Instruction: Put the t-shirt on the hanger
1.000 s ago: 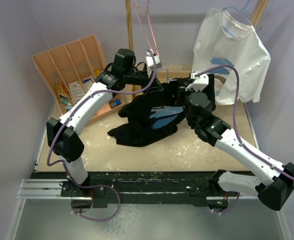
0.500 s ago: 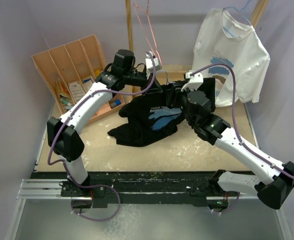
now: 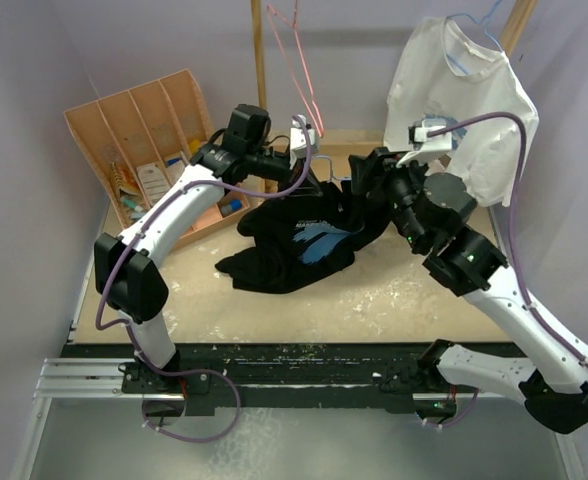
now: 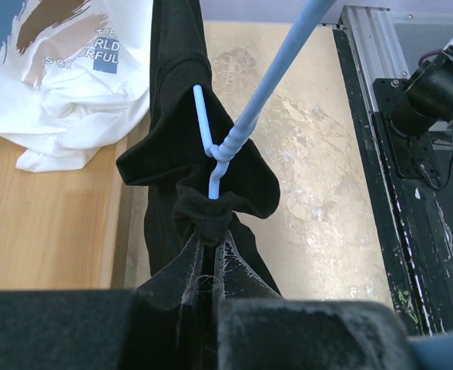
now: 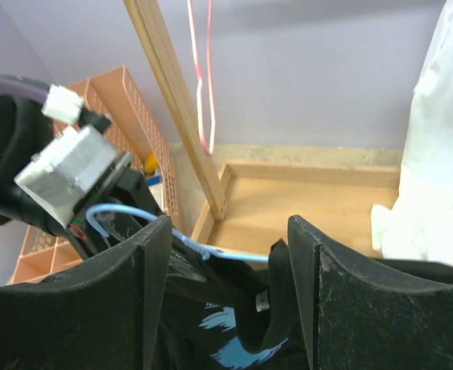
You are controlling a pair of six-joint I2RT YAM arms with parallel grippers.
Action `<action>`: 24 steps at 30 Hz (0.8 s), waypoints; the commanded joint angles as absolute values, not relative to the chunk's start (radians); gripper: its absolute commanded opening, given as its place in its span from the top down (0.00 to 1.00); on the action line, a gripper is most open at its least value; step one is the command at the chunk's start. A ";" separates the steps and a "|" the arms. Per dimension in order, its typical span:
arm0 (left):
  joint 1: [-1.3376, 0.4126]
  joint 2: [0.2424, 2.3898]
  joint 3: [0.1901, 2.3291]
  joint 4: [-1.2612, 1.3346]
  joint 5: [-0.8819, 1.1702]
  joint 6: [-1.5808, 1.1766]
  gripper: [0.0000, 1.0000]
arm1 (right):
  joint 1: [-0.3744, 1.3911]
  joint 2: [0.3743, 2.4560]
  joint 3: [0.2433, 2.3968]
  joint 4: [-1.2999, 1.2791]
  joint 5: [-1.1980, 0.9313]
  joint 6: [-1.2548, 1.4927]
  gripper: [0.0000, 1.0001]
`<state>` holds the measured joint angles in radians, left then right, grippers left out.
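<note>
One t-shirt (image 4: pixel 172 116), bunched in left hand (image 4: pixel 211 274)

The t-shirt (image 3: pixel 304 235) is heaped on the middle of the table (image 3: pixel 394 300), toward the back. The hanger (image 4: pixel 266 85) is lodged in its rear fold, just before the left gripper (image 4: pixel 211 301). A compartment tray (image 3: pixel 134 140) is propped at the back left. A second t-shirt (image 3: pixel 464 110) is hung at the back right, and a second hanger (image 3: pixel 294 60) behind the centre.

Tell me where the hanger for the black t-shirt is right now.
Left wrist view, centre: the hanger slants down from the top right, its neck threaded through the black t-shirt that is pinched in the left gripper.
</note>
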<state>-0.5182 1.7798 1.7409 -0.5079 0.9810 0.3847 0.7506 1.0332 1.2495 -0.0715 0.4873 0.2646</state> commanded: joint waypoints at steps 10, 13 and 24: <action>-0.509 1.769 1.860 -0.804 1.100 0.793 1.00 | 0.326 1.140 1.484 -0.377 -0.097 -0.016 0.35; -0.511 1.783 1.893 -0.887 1.086 0.878 1.00 | 0.265 1.208 1.535 -0.461 -0.280 -0.110 0.35; -0.521 1.821 1.973 -1.056 0.984 1.080 1.00 | 0.252 1.252 1.582 -0.635 -0.663 -0.381 0.35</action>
